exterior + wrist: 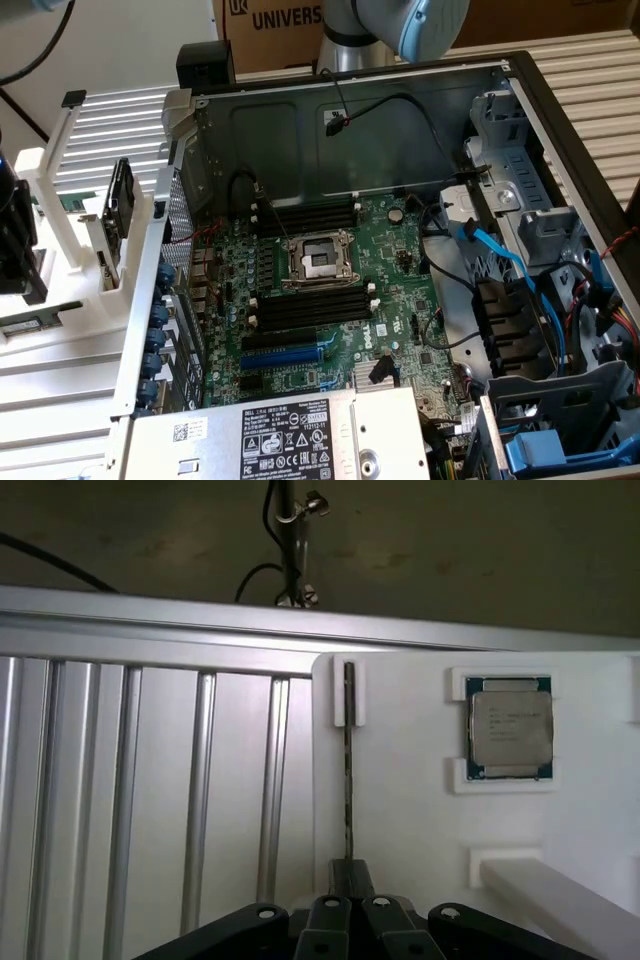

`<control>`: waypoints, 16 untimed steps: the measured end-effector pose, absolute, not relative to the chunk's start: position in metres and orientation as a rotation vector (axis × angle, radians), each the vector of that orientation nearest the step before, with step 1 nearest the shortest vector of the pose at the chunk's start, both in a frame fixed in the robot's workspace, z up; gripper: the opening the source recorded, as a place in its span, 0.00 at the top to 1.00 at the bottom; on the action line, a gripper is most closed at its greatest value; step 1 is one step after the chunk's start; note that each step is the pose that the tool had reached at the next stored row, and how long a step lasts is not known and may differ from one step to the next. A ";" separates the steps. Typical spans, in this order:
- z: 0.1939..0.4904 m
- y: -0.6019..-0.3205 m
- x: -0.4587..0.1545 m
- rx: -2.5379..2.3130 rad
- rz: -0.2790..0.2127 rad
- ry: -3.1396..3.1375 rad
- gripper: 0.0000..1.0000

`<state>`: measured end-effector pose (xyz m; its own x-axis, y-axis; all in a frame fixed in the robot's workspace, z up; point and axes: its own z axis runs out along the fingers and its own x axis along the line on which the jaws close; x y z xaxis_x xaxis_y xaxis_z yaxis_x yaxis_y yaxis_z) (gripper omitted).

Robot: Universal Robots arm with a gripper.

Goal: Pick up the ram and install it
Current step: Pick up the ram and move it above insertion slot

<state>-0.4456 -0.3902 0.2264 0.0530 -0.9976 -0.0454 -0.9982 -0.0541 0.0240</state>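
In the wrist view the ram is a thin dark stick seen edge-on, standing in a slot of the white holder. Its far end sits in a small white clip. My gripper's black fingertips are just above the ram's near end. In the exterior view the gripper is at the far left over the white holder, with the green ram just under it. The black memory slots lie on the green motherboard inside the open case.
A silver processor chip rests in its own pocket of the holder. A flat card stands upright in the holder. The case wall, blue cables and power supply surround the board. Ribbed aluminium table lies beside the holder.
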 end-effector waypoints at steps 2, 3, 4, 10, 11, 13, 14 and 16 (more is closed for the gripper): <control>0.224 -0.390 -0.446 -2.271 0.077 2.150 0.90; 0.224 -0.390 -0.446 -2.271 0.078 2.149 0.90; 0.224 -0.390 -0.446 -2.271 0.078 2.149 0.90; 0.224 -0.390 -0.445 -2.272 0.079 2.150 0.90; 0.224 -0.390 -0.445 -2.272 0.079 2.150 0.90; 0.224 -0.390 -0.445 -2.272 0.080 2.150 0.76; 0.224 -0.390 -0.445 -2.272 0.080 2.150 0.76; 0.224 -0.390 -0.445 -2.273 0.081 2.150 0.76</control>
<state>-0.4455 -0.3903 0.2241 0.0545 -0.9975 -0.0456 -0.9981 -0.0558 0.0270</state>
